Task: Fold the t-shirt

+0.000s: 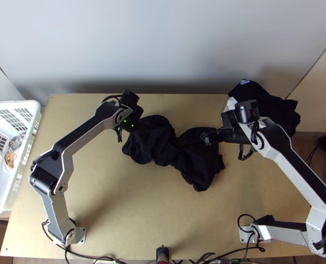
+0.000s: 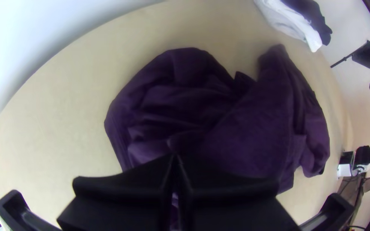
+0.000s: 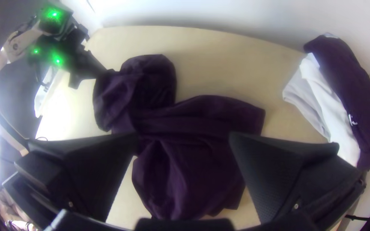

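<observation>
One t-shirt (image 1: pixel 198 163) lies bunched under left gripper (image 1: pixel 135 126), jaws together, and right gripper (image 1: pixel 207 137), jaws wide.

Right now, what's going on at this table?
A two-armed robot is on a t-shirt-folding job. The dark t-shirt lies bunched, not folded yet. The left hand is closed at one end, seemingly pinching cloth; the right hand is open over the other end. Other clothes lie heaped at the table's far right corner.

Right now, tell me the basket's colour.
The basket is white; the top view shows it best.
</observation>
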### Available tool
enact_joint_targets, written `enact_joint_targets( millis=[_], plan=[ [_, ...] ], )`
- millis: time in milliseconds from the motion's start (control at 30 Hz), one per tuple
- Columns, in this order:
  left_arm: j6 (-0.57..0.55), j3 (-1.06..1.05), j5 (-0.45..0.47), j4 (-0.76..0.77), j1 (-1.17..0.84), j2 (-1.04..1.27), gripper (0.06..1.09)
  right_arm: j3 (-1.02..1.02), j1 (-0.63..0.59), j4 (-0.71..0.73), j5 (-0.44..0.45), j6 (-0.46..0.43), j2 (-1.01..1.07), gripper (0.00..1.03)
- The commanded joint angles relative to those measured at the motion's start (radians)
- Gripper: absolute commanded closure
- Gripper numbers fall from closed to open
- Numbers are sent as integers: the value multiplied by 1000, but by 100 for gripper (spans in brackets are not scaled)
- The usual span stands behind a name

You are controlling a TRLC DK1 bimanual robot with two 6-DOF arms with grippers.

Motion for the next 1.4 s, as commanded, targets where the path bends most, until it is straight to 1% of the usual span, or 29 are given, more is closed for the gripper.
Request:
enact_joint_targets(
  millis=[0,100,200,333,400,600,667,733,833,867,900,933,967,1000,1067,1167,1233,1300,1367],
  plan=[
    [28,-8,2,-13,18,-105,105,18,-7,2,1,-1,5,4],
    [25,-11,11,8,47,-229,105,18,-7,2,1,-1,2,4],
    [13,-20,64,50,104,-384,105,18,-6,2,1,-3,-4,4],
    [-36,-49,95,106,211,-577,105,14,-6,2,1,-6,-4,4],
    [-33,-86,124,105,259,-657,105,12,-7,2,1,-6,-4,4],
    [51,-341,146,82,403,-907,105,11,-6,13,1,-7,2,4],
    [91,-413,192,45,478,-980,105,11,-4,14,1,-9,3,4],
    [148,-507,219,34,545,-1069,105,9,-6,16,1,-9,5,4],
    [257,-652,219,2,567,-1177,105,8,-6,16,1,-9,8,4],
    [281,-678,219,-24,568,-1195,103,8,-6,16,-1,-7,9,4],
    [286,-695,218,-46,575,-1206,87,9,-4,17,-1,-7,9,4],
    [286,-709,219,-62,585,-1211,54,11,-1,19,-1,-6,11,4],
    [286,-718,218,-81,590,-1207,17,12,3,17,-1,-3,12,4],
    [286,-726,216,-93,594,-1195,10,15,8,17,-1,2,14,4],
    [269,-723,219,-116,617,-1166,10,21,17,17,-7,26,26,4],
    [243,-703,219,-128,617,-1131,10,31,22,-10,-52,65,55,4],
    [241,-685,219,-127,611,-1123,10,32,29,-24,-72,74,65,4],
    [241,-666,219,-124,607,-1111,10,32,34,-30,-73,76,74,4],
    [241,-649,219,-124,607,-1094,10,31,34,-39,-73,105,100,4]
  ],
)
